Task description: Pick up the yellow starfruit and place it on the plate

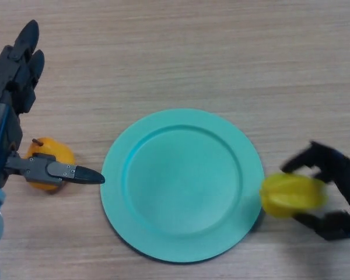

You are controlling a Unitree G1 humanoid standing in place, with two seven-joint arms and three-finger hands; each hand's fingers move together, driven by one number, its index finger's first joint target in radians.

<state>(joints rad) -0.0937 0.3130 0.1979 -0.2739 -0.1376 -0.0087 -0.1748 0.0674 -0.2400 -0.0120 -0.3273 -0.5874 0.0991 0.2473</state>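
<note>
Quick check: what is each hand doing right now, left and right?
Left hand: open, fingers straight, thumb over the small orange fruit, holding nothing.
Right hand: shut on the yellow ridged starfruit, beside the round teal plate.

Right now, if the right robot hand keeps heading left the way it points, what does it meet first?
The teal plate: its right rim lies just beyond the right robot hand and the yellow starfruit it holds. Height above the rim is unclear.

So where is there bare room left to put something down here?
The teal plate is bare inside, and the table beyond it is open. It is crowded at the plate's right rim, where the right robot hand holds the starfruit, and left, around the orange fruit under the left robot hand.
</note>
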